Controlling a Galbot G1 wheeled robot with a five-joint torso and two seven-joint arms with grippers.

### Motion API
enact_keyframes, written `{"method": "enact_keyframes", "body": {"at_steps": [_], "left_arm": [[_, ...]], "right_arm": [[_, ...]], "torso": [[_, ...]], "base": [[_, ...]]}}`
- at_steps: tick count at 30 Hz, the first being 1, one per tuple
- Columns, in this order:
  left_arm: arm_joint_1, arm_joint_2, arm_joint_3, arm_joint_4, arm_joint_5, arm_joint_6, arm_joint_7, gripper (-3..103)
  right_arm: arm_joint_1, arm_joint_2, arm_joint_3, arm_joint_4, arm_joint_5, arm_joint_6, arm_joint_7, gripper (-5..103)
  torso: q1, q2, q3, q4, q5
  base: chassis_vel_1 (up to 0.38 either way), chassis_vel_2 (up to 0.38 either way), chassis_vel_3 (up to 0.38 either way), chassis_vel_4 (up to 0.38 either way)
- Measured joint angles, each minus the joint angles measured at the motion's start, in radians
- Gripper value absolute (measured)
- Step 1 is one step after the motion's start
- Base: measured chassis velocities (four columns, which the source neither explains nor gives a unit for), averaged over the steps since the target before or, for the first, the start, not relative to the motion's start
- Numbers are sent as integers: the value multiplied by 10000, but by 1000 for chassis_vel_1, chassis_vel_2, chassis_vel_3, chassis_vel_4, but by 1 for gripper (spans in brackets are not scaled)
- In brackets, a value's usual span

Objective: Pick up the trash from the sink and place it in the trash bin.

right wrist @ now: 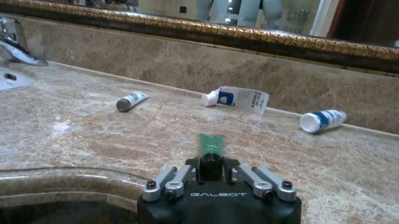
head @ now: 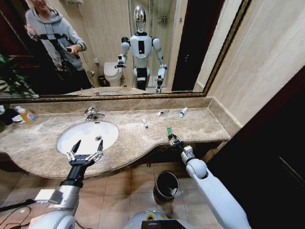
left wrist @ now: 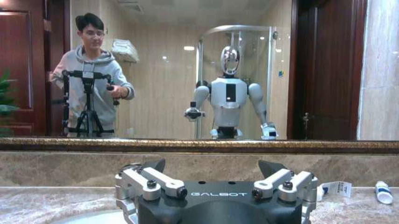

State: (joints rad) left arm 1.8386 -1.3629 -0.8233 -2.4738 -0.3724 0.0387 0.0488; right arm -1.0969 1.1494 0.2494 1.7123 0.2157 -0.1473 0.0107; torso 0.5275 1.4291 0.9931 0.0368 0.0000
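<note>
Right pincer [head: 174,139] is clamped on the green tube [right wrist: 210,144] above the counter [head: 200,125] edge; the trash bin [head: 167,185] sits at 6 o'clock below. Left pincer [head: 85,153] hangs spread, empty, over the sink [head: 88,136] rim. Other tubes remain uncollected.

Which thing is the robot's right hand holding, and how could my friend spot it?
Find the brown marble counter right of the sink. At its front edge, above the bin, the right gripper is shut on a green tube. The tubes and the bottle behind it are white and lie loose by the wall.
</note>
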Motion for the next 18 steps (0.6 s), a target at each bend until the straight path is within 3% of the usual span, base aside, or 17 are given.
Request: {"method": "enact_keyframes", "body": {"at_steps": [13, 18], "left_arm": [[0, 0, 0, 0, 0, 0, 0, 100], [0, 0, 0, 0, 0, 0, 0, 100]], "right_arm": [[-300, -93, 278, 510, 178, 36, -22, 20], [-1385, -435, 777, 1682, 704, 269, -82, 20]], "torso": [[0, 0, 0, 0, 1], [0, 0, 0, 0, -2]], "base": [[0, 0, 0, 0], [0, 0, 0, 0]]}}
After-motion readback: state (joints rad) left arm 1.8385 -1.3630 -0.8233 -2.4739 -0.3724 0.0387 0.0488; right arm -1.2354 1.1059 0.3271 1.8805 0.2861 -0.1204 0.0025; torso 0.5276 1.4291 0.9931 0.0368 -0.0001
